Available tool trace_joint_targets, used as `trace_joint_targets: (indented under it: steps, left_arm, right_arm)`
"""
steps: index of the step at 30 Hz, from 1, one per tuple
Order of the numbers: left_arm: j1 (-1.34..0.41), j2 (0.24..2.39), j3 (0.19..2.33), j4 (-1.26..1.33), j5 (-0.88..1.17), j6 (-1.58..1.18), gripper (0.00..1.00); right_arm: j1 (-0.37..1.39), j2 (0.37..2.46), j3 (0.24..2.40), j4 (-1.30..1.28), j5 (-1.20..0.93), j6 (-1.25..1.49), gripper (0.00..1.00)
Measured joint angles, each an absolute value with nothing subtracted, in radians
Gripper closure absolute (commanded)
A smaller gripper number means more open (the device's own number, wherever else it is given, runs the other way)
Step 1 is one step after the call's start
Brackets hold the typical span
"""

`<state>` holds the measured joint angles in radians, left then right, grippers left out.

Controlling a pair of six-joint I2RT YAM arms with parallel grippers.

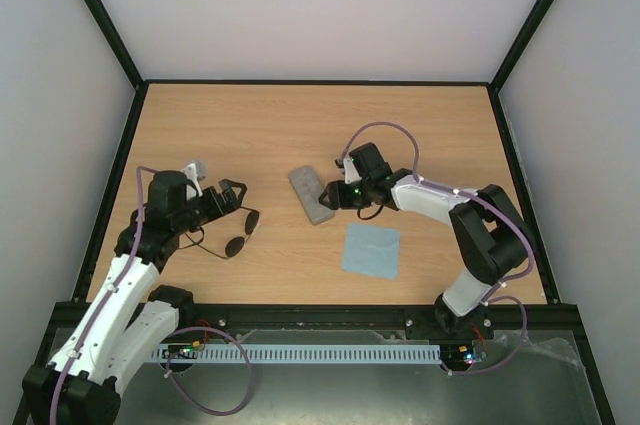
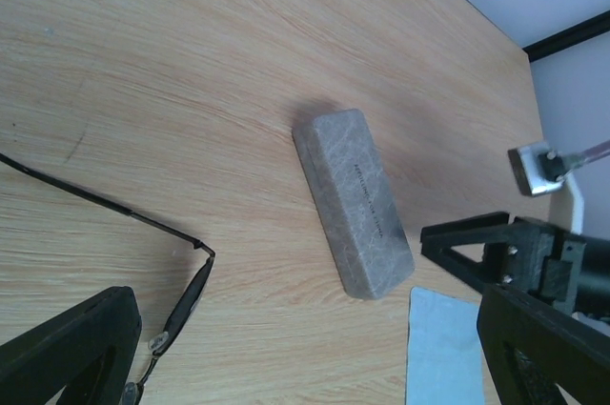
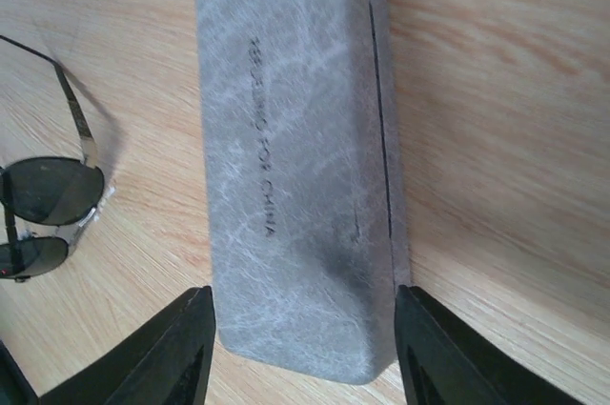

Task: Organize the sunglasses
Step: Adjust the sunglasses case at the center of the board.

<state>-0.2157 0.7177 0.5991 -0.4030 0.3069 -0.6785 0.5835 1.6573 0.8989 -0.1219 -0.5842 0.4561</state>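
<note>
White shells and black joints make up the left arm [image 1: 110, 295] and right arm [image 1: 440, 200], each trailing a purple cable [image 1: 385, 127]. The left claw [image 1: 236, 197] and right claw [image 1: 330, 195] are black.

Count coming in: one pair sunglasses [image 1: 241, 233], lower left of centre. One grey case [image 1: 311, 195], mid-frame. One light blue cloth [image 1: 371, 250], right below it. Two end effectors: left end effector [image 1: 232, 191], right end effector [image 1: 334, 195]. One bench [image 1: 300, 125].

Blk sunglasses [image 3: 48, 191], grey marbled case [image 3: 295, 167]
</note>
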Motion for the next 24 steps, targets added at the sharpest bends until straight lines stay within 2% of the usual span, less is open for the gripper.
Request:
trace_joint_targets:
  steps: [2, 3, 4, 12, 18, 24]
  left_arm:
    - [-0.216, 0.722, 0.599, -0.41, 0.316, -0.672, 0.01]
    - [-0.216, 0.723, 0.599, -0.412, 0.32, -0.671, 0.0]
    - [-0.216, 0.723, 0.599, -0.413, 0.323, -0.671, 0.0]
    - [-0.22, 0.756, 0.599, -0.402, 0.324, -0.664, 0.0]
    - [-0.245, 0.728, 0.593, -0.364, 0.297, -0.689, 0.01]
    - [-0.271, 0.79, 0.593, -0.364, 0.289, -0.69, 0.0]
  right_arm:
    - [0.583, 1.648, 0.925, -0.153, -0.573, 0.452, 0.21]
    - [0.583, 1.641, 0.939, -0.165, -0.563, 0.451, 0.03]
    - [0.583, 1.632, 0.955, -0.181, -0.547, 0.449, 0.01]
    - [0.583, 1.573, 1.094, -0.262, -0.377, 0.41, 0.01]
    - [0.588, 1.602, 1.136, -0.309, -0.258, 0.414, 0.01]
    - [0.598, 1.636, 1.14, -0.327, -0.182, 0.437, 0.01]
